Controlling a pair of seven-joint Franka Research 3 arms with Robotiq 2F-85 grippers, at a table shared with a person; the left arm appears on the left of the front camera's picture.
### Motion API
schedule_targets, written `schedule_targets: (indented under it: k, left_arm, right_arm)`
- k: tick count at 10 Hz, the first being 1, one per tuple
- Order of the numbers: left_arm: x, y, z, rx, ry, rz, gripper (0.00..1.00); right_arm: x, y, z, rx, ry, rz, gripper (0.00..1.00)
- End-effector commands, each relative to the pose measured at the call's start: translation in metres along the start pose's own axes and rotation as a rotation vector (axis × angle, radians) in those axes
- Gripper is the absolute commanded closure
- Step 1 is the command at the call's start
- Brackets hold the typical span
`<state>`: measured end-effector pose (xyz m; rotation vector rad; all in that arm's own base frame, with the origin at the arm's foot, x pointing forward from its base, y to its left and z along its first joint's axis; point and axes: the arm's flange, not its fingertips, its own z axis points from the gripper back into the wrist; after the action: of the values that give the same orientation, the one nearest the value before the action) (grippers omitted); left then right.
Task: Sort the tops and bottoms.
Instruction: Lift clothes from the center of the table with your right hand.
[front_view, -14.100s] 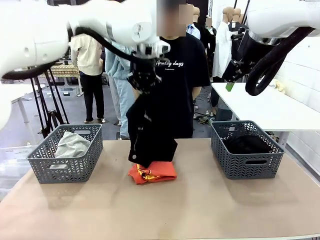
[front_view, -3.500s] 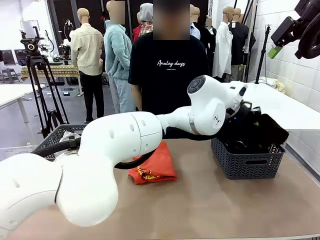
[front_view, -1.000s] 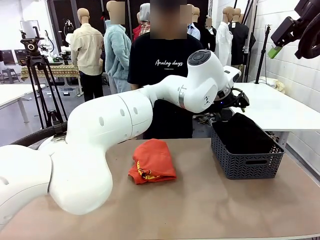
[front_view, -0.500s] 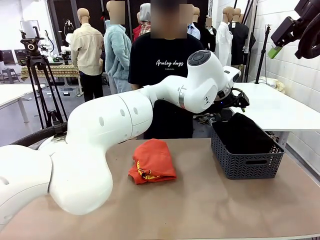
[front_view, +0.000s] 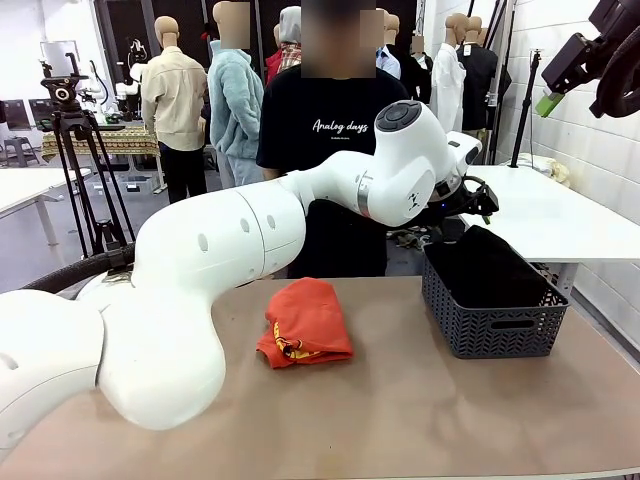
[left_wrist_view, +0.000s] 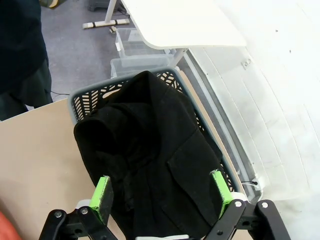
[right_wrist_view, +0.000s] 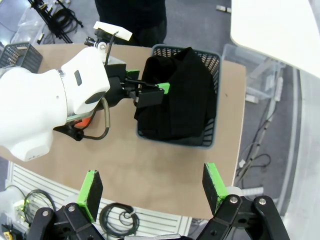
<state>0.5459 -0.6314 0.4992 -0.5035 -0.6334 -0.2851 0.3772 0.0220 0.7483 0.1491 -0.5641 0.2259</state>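
The bottoms (left_wrist_view: 145, 150) lie as a black heap in the grey basket (left_wrist_view: 95, 92) at the table's right end, also seen from the front as bottoms (front_view: 490, 270). My left gripper (left_wrist_view: 161, 195) hangs open just above that heap, with nothing between its green pads. From high up, the right wrist view looks down on the left gripper (right_wrist_view: 150, 87) over the black cloth (right_wrist_view: 180, 95). One of the tops (front_view: 305, 325), orange-red with a small yellow print, lies folded mid-table. My right gripper (right_wrist_view: 153, 189) is open and empty, raised at the upper right (front_view: 548, 100).
My left arm (front_view: 250, 250) spans the table from the left and hides its left end. A person in a black T-shirt (front_view: 340, 150) stands at the far edge. A second grey basket (right_wrist_view: 20, 52) sits far left. A white table (front_view: 540, 210) stands behind the right basket (front_view: 495, 325).
Earlier my left gripper carried a black garment from above the orange-red top to the right basket, let it go and rose. Over the last second nothing has moved.
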Motion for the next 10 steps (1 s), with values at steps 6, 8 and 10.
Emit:
schedule_targets:
  k: [6,8,10]
  left_arm:
    - [0.0002,0.0000,0.0006,0.003,0.003,-0.013,0.00]
    - [0.0002,0.0000,0.0006,0.003,0.003,-0.013,0.00]
    - [0.0000,0.0000,0.0000,0.000,0.000,0.000,0.00]
  right_arm:
    - [0.0001,-0.0015,-0.0012,-0.004,-0.004,0.008,0.00]
    - [0.0001,-0.0015,-0.0012,-0.004,-0.004,0.008,0.00]
    - [0.0001,-0.0015,-0.0012,-0.004,-0.004,0.008,0.00]
